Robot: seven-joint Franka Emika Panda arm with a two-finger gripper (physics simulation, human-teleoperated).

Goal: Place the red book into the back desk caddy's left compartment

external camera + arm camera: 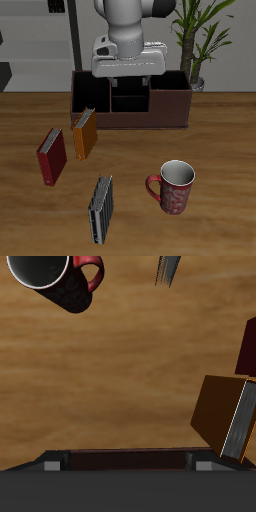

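I see the small dark-red hardcover book (52, 156) standing mid-table, well apart from my gripper (128, 84) | gripper hangs over the dark reddish-brown caddy (168, 110) near the back edge | jaw state: cannot tell

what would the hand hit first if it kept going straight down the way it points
Most likely bare table. In the wrist view that fills the middle, with the orange-brown book off to one side and the mug at the far edge. The fingers are not in view, so the exact line is uncertain.
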